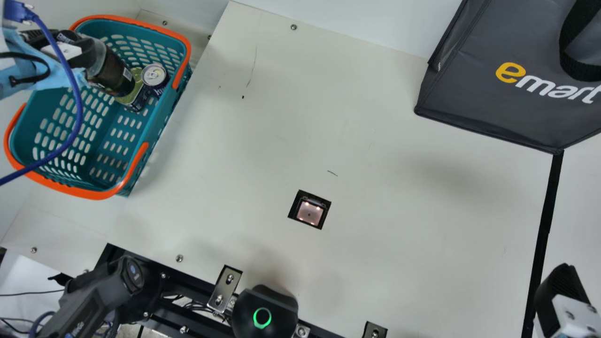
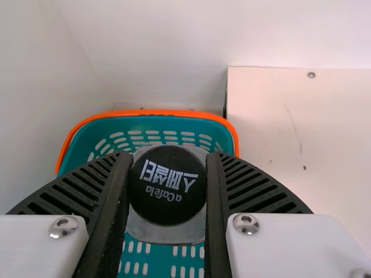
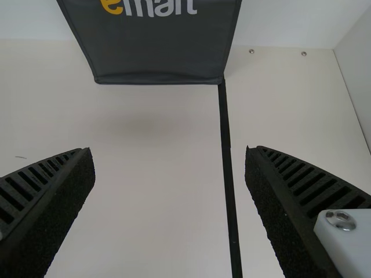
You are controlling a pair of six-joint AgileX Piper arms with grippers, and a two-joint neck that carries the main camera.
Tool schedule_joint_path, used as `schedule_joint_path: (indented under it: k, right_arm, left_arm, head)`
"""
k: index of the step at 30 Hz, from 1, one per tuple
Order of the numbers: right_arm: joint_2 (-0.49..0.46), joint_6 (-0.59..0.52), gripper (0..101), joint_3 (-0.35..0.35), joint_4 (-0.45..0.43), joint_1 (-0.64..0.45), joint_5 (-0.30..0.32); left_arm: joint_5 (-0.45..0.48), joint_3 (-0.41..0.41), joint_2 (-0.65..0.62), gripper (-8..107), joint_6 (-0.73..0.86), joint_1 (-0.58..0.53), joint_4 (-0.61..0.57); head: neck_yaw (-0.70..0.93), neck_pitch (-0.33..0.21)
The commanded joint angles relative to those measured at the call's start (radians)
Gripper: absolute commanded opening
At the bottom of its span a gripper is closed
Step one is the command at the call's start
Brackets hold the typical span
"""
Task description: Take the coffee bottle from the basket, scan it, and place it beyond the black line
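2 ribbed fingers of your left gripper are clamped on the upper part of the coffee bottle, at the left of your main view. The bottle is positioned over the basket, with its dark cap facing your left wrist camera between the 2 pads. Whether the bottle touches the items below it, you cannot tell. The basket is teal with orange handles; a blue cable crosses in front of it in your main view. Inside the basket, near the bottle's lower end, you see 1 can with a silver top, and a green-topped item beside it. To the right, the scanner is set into the table, its window lit by small lights. Farther right, the gray bag stands at the far side of the table. The black line runs from the bag's near corner toward your side. At the lower right, your right gripper is above the table near the line; its 2 fingers are apart, with nothing between the pads.
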Motion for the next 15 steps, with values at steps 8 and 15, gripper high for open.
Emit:
schedule_joint_path:
  k: [8, 15]
  right_arm:
    - [0.000, 0.000, 91, 0.000, 0.000, 0.000, 0.000]
    - [0.000, 0.000, 91, 0.000, 0.000, 0.000, 0.000]
  left_arm:
    - [0.019, -0.026, -0.030, 10, -0.054, -0.072, 0.026]
    - [0.023, -0.037, -0.057, 10, -0.108, -0.149, 0.060]
  head:
    - [0.002, -0.027]
    - [0.002, -0.027]
